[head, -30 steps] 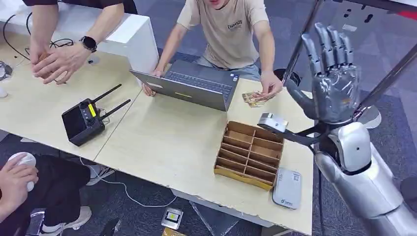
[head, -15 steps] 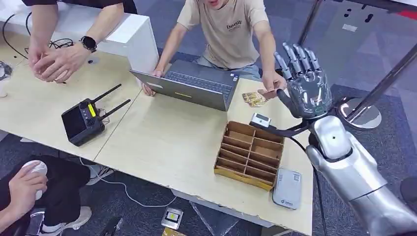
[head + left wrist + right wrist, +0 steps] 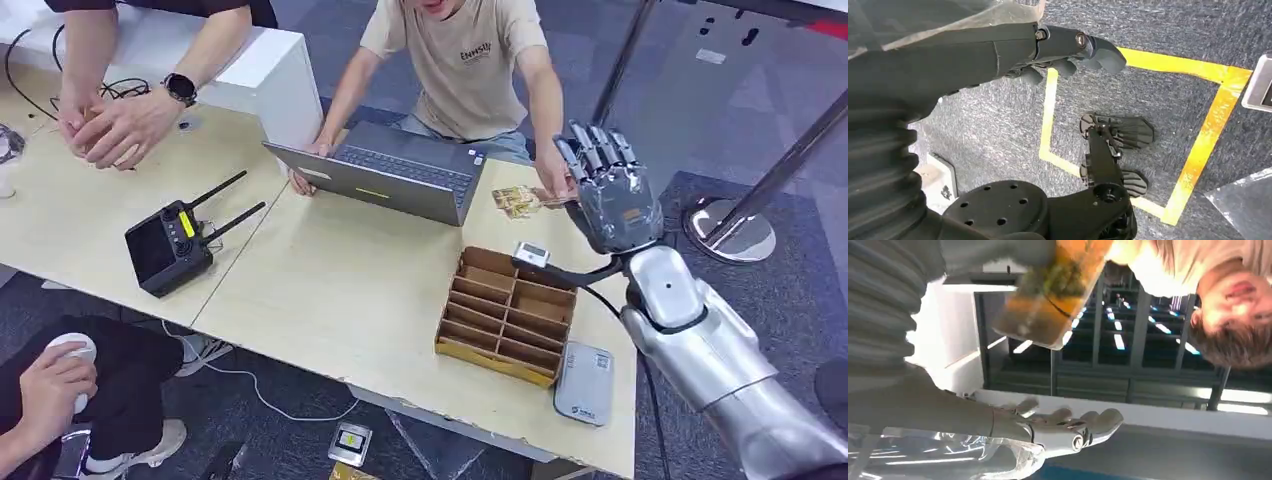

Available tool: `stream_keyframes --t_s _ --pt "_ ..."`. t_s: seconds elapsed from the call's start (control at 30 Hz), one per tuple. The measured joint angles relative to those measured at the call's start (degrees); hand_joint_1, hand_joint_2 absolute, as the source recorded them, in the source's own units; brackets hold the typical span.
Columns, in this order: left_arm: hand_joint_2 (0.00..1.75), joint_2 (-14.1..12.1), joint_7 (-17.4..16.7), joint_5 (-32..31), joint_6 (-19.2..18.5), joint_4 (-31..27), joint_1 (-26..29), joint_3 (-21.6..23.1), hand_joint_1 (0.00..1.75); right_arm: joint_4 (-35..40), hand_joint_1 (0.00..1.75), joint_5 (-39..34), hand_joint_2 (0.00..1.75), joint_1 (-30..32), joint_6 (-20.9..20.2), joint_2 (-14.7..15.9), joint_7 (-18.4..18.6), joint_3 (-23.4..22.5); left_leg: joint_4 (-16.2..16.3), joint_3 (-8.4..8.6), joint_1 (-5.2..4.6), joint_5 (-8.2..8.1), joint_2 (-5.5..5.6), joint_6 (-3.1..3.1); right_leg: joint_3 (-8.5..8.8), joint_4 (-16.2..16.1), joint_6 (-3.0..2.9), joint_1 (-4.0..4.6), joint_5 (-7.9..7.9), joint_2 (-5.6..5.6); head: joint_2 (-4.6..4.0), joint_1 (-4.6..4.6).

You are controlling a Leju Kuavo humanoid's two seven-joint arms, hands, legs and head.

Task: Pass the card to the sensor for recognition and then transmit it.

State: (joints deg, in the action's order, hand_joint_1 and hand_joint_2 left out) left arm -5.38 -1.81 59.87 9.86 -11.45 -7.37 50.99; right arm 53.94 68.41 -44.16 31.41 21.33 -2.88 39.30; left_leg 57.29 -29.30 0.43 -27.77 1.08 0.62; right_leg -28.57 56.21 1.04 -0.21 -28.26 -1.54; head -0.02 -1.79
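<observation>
A person in a beige shirt holds one of the orange-patterned cards [image 3: 518, 201] just above the table's far edge. My right hand [image 3: 608, 196] is raised right beside that person's hand, fingers spread and upright, holding nothing. In the right wrist view a card [image 3: 1048, 305] hangs close over my spread fingers [image 3: 1068, 427] without touching them. The white card sensor [image 3: 584, 384] lies flat at the table's near right corner. My left hand [image 3: 1063, 50] hangs by my side over the floor, fingers loosely bent, with nothing in it.
A cardboard divider tray [image 3: 508, 314] stands between the sensor and the cards. An open laptop [image 3: 385, 175] sits before the person, and a black remote controller with antennas [image 3: 170, 243] lies to the left. Another person's hands [image 3: 105, 125] rest at the far left. A metal stand base [image 3: 730, 235] is on the floor at the right.
My right hand has come down and moved left, from high above the table's right edge to beside the person's hand with the card. The person's hand took one card toward my right hand.
</observation>
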Motion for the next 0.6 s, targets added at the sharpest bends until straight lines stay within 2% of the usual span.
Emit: stream_keyframes --t_s 0.6 --pt "1.75 -0.31 -0.02 -0.72 0.42 0.02 -0.01 1.03 0.0 -2.58 1.75 -1.55 1.75 0.91 0.0 -0.31 -0.72 0.22 0.0 0.0 0.0 0.0 -0.01 0.0 0.0 0.0 0.0 0.0 0.0 0.0 0.0 0.0"
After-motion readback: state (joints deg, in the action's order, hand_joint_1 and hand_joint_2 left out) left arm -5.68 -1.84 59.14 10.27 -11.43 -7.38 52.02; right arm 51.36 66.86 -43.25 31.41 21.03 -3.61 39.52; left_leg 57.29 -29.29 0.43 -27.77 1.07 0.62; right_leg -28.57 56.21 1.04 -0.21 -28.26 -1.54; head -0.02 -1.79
